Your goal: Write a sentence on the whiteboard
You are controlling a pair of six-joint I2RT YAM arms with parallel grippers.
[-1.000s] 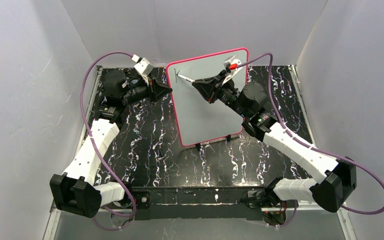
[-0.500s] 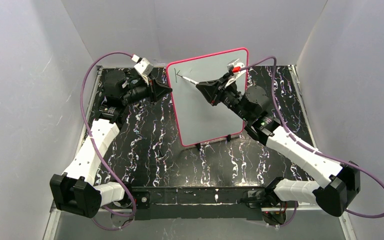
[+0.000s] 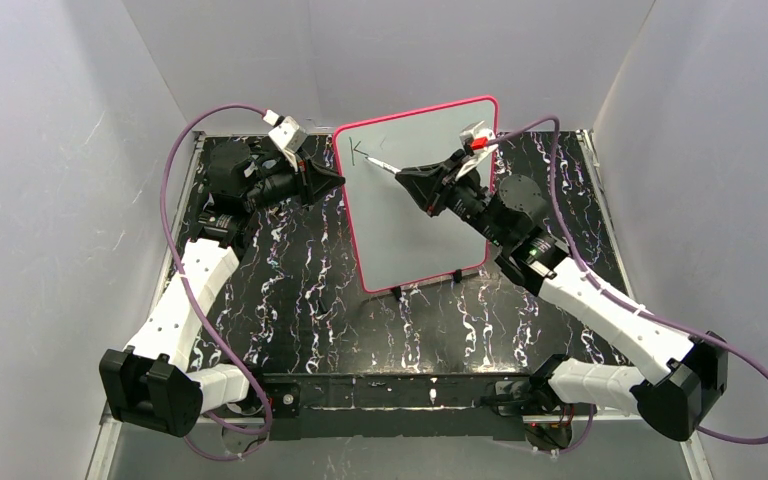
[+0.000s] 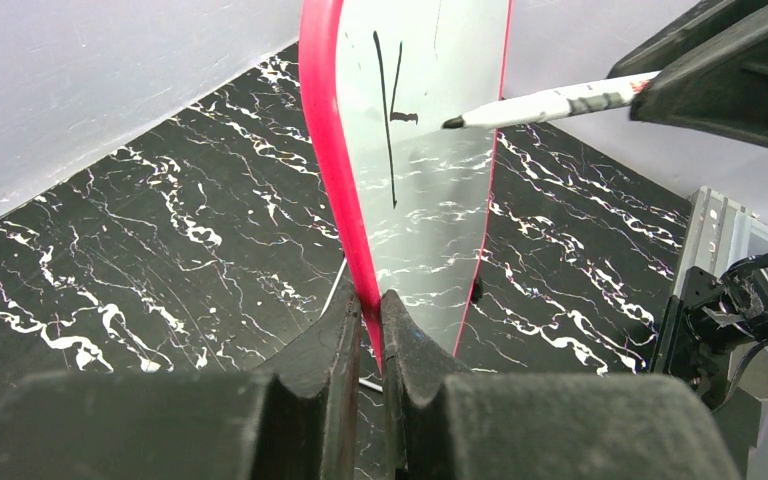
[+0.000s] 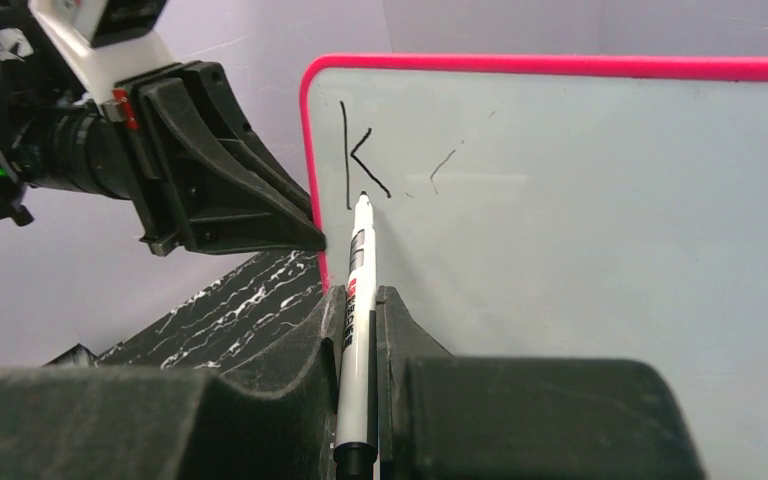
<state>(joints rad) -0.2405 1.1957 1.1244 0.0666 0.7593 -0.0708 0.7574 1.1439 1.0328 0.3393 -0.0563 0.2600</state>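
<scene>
The K (image 5: pixel 360 165) just gained its legs: one letter done, plenty left! The right gripper (image 5: pixel 360 297) pinches the marker (image 5: pixel 361 235); the left gripper (image 4: pixel 370 305) clamps the whiteboard (image 5: pixel 610 260) by its edge.

The left wrist view cuts the whiteboard (image 4: pixel 430 150) off at its top, and the right pincer (image 4: pixel 660 82) covers the marker (image 4: pixel 550 103) tail.

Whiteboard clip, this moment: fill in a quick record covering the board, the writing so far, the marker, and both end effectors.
board: whiteboard upright, pink frame
writing: one letter K near the top corner on the left arm's side; sentence not finished
marker: marker tip at the K's lower leg; contact unclear
left arm: left end effector shut on the whiteboard's side edge
right arm: right end effector shut on the marker
</scene>
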